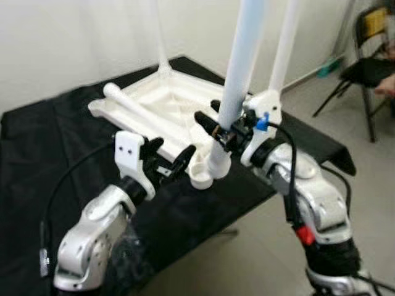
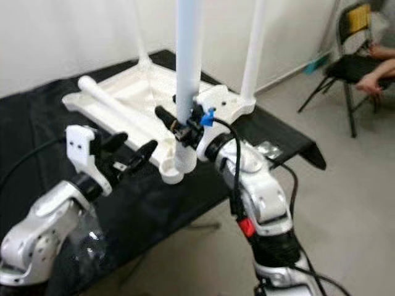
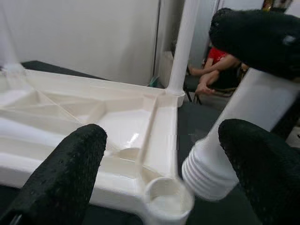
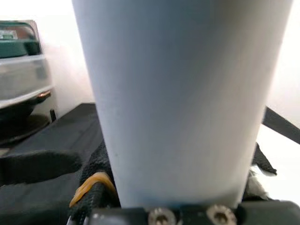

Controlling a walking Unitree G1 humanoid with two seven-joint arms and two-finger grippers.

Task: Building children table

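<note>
A white plastic table top (image 1: 163,98) lies upside down on a black cloth. Two white legs stand upright in it, one at the far corner (image 1: 162,43) and one at the right corner (image 1: 284,49). Another leg (image 1: 139,114) lies loose across it. My right gripper (image 1: 213,120) is shut on a further leg (image 1: 237,80) and holds it nearly upright. That leg's threaded end (image 3: 211,168) sits just beside and above the near corner socket (image 3: 167,201). My left gripper (image 1: 171,154) stands open just left of the socket, its fingers (image 3: 65,173) touching nothing.
The black cloth table ends close on the right (image 1: 321,154), with grey floor beyond. A folding chair (image 1: 370,55) with a seated person's arm (image 2: 376,74) stands at the back right. A white wall runs behind the table.
</note>
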